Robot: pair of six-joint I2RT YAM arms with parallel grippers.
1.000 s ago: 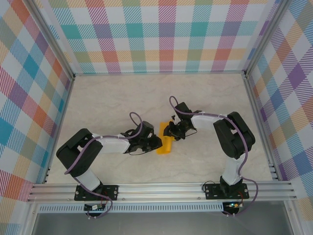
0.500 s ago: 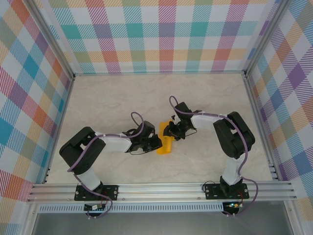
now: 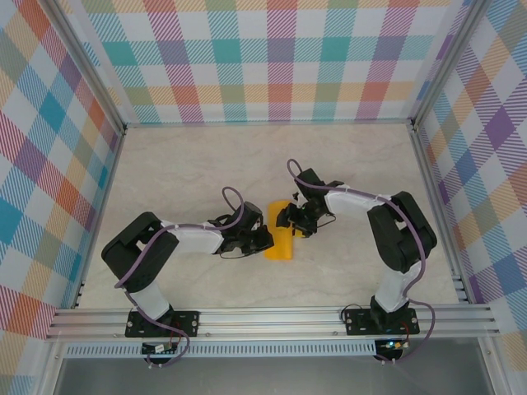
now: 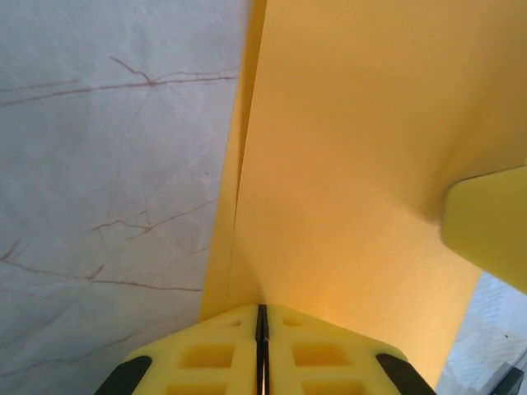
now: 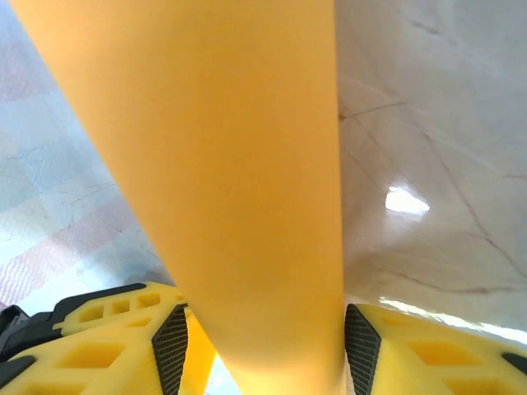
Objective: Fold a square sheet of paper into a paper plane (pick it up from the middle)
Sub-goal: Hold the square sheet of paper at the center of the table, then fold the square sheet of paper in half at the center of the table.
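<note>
Creasing looks to be the step in hand: the square sheet of paper [image 3: 278, 240], doubled over into a narrow orange-yellow band, lies on the tabletop [image 3: 206, 164] just below the centre of the overhead view, between the two arms. The left claw [image 3: 262, 239] meets it from the left and is clamped on its near edge. In the left wrist view its yellow fingers are pressed together with the paper running out from between them, two layers showing along the left side. The right claw [image 3: 293, 220] is at the band's upper right with its jaws standing apart, so the band lies in the gap between its black pads [image 5: 170, 346] and is not pinched. To do this well, the left grip should stay firm and low so the layers cannot slide. The right claw would best come down squarely over the fold line and press along it evenly. Tugging sideways risks skewing the edges or tearing the thin paper.
</note>
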